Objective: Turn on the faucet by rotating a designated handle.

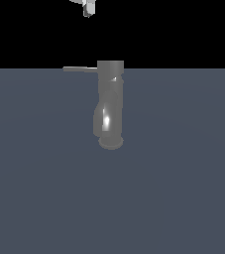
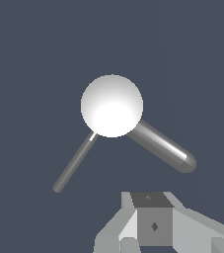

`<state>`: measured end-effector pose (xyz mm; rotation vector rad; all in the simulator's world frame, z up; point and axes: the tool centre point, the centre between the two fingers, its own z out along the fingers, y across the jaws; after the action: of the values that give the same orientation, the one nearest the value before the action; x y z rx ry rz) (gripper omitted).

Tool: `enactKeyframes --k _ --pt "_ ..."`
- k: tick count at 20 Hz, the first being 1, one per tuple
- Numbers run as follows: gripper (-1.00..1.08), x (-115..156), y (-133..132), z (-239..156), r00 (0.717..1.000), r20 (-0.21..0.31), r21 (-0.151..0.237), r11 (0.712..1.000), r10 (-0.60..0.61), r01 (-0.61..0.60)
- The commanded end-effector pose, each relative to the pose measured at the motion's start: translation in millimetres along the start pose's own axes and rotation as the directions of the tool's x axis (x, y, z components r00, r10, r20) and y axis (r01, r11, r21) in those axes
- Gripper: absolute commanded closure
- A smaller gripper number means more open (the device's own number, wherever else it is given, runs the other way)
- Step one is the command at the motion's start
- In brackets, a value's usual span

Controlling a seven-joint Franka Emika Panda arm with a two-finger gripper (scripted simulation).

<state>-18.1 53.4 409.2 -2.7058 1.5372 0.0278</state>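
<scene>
The faucet [image 1: 110,104] is a dull grey upright cylinder on a round base, standing mid-scene in the exterior view. Its handle [image 1: 80,69], a thin grey rod, sticks out level from the top toward the exterior view's left. My gripper [image 1: 87,7] hangs high above, slightly toward the exterior view's left of the faucet body, touching nothing; only its tip shows there. In the wrist view I look down on the bright round faucet top [image 2: 112,105], the thin handle [image 2: 74,163] and a thicker spout [image 2: 163,147]. The gripper [image 2: 153,217] shows as grey blocks; whether the jaws are parted is unclear.
A flat blue-grey floor [image 1: 183,198] spreads all around the faucet, under a black background. Nothing else stands in view.
</scene>
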Motion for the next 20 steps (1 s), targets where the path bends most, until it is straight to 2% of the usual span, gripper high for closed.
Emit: enactKeyframes --k 1,10,20 --pt "1.08 1 -13 10 0.998 -0.001 -0.001 0.998 0.058 -0.058" --pt "1.08 1 -59 49 0.967 -0.010 -0.004 0.967 0.256 -0.256" --pt "1.08 -4 -103 96 0.893 -0.024 -0.002 0.893 0.450 -0.450"
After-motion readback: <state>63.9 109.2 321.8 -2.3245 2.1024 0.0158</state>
